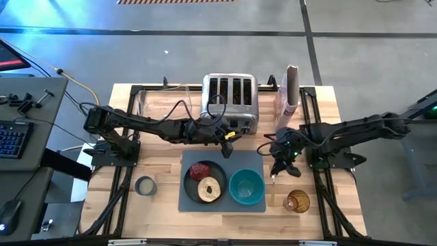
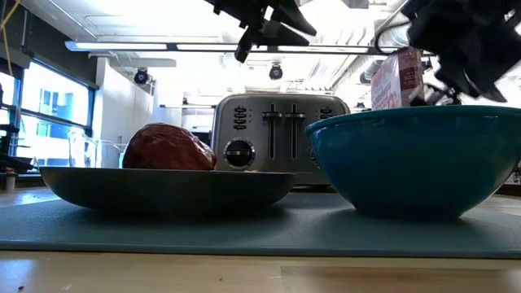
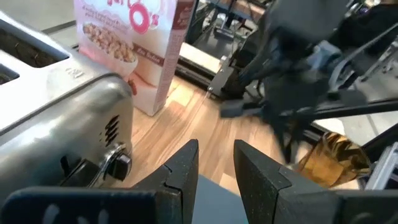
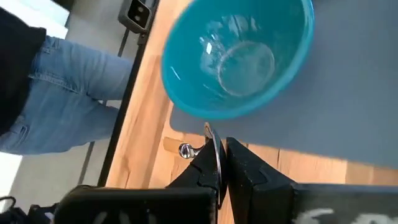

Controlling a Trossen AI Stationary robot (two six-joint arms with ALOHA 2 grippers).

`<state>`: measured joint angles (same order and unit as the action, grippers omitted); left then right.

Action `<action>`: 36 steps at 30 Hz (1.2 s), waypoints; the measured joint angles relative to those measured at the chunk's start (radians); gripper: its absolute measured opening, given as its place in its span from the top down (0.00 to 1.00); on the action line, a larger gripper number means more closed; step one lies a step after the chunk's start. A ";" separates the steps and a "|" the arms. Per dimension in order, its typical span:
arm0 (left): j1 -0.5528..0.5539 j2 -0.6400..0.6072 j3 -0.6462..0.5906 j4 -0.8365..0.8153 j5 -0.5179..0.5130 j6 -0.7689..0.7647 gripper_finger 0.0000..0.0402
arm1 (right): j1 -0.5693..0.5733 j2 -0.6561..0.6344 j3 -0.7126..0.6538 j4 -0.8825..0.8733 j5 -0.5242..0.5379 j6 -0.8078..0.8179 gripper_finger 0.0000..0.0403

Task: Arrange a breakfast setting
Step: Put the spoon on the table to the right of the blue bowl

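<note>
We count one mat [image 1: 222, 179] on the surface [image 1: 157, 109], and on it one plate [image 1: 205, 181] and one bowl [image 1: 246, 186]. The plate carries one red lump [image 1: 201, 170] and one bagel ring [image 1: 210, 189]. We see one spoon [image 1: 274, 175], one toaster [image 1: 230, 98] with four slots, one cereal box [image 1: 291, 89], one tape roll [image 1: 145, 185] and one amber glass [image 1: 296, 201]. Two arms work here, each with one claw: left [image 1: 227, 147], right [image 1: 275, 173].
</note>
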<state>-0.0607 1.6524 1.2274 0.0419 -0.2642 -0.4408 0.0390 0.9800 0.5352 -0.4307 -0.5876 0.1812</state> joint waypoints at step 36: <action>0.006 -0.023 0.001 -0.042 0.030 -0.029 0.78 | -0.022 0.301 -0.092 0.201 0.018 0.092 1.00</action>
<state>-0.0551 1.6299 1.2282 -0.0005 -0.2346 -0.4697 0.0174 1.2811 0.4435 -0.2298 -0.5693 0.2729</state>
